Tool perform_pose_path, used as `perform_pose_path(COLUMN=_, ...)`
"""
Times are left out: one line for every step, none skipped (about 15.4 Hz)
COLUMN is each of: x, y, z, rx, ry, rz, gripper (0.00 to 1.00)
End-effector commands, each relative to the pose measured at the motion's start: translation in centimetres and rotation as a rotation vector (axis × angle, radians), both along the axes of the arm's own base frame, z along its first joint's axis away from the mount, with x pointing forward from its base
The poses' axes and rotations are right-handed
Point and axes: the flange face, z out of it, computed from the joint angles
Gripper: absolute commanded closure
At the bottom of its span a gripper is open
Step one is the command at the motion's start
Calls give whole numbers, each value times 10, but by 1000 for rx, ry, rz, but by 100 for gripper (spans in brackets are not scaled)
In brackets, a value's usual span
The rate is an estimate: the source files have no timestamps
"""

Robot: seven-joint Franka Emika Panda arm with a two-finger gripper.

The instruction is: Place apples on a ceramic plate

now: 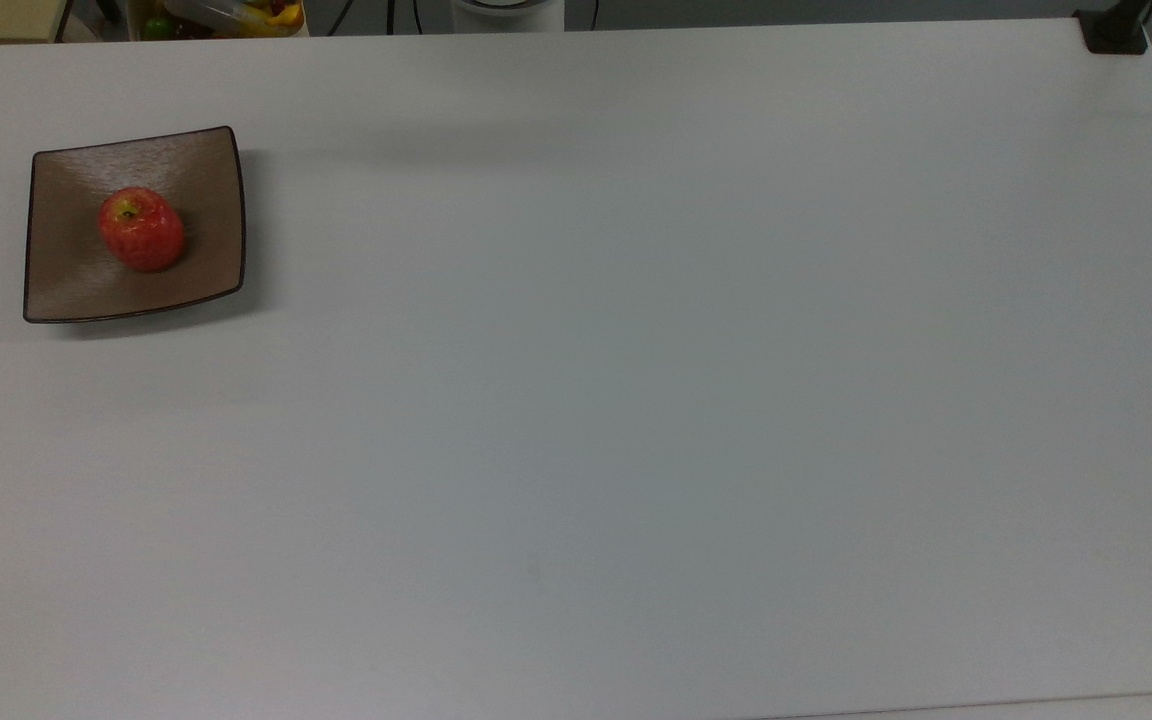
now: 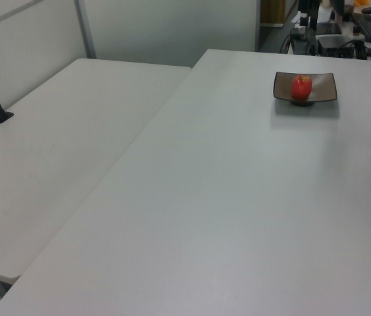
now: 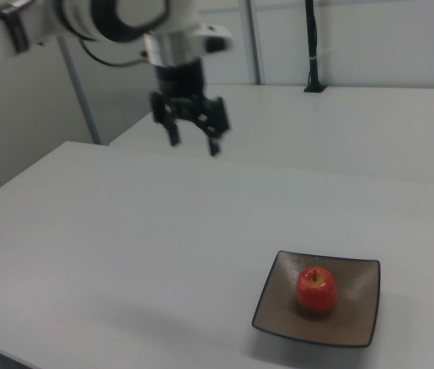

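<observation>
Red and speckled, the apple [image 1: 141,230] sits upright near the middle of the ceramic plate [image 1: 206,170], stem hollow up, with tan glaze showing on every side of it. In the right view the same apple [image 3: 315,289] rests well inside the dark rim of the plate [image 3: 355,327], nothing touching it. The plate itself lies flat on the white table [image 1: 636,400], close to the top view's left edge and near the table's far end in the left view.

Up above, the gripper [image 3: 191,135] hangs high over the table in the right view, well apart from the plate, its two black fingers spread wide with nothing between them.

By my reading, the placing is done and what is left is a clean retreat. Doing that well means moving the arm up and away from the plate, with no sweep low across it, since a round apple on a glossy, shallow dish would likely roll at the slightest nudge. Fingers are best left spread, so nothing catches. A slow path home should leave the fruit centred.
</observation>
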Motion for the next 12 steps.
perform_pose_path(x=-20, y=65, z=28, rx=30, ry=1, rz=-85, gripper=0)
perform_pose_path(x=-22, y=88, z=29, rx=32, ry=5, rz=-65, gripper=0)
perform_pose_path(x=-23, y=106, z=30, rx=32, ry=4, rz=-33, gripper=0)
perform_pose_path(x=-23, y=123, z=27, rx=32, ry=6, rz=-1, gripper=0)
perform_pose_path(x=-23, y=137, z=23, rx=31, ry=10, rz=23, gripper=0)
perform_pose_path(x=-26, y=145, z=25, rx=33, ry=7, rz=39, gripper=0)
perform_pose_path(x=-28, y=155, z=26, rx=43, ry=3, rz=57, gripper=0)
perform_pose_path(x=-29, y=164, z=25, rx=59, ry=-4, rz=72, gripper=0)
perform_pose_path(x=-28, y=165, z=26, rx=64, ry=-19, rz=81, gripper=0)
perform_pose_path(x=-26, y=167, z=22, rx=66, ry=-26, rz=94, gripper=0)
perform_pose_path(x=-26, y=174, z=21, rx=66, ry=-35, rz=114, gripper=0)
perform_pose_path(x=-24, y=177, z=17, rx=65, ry=-46, rz=138, gripper=0)
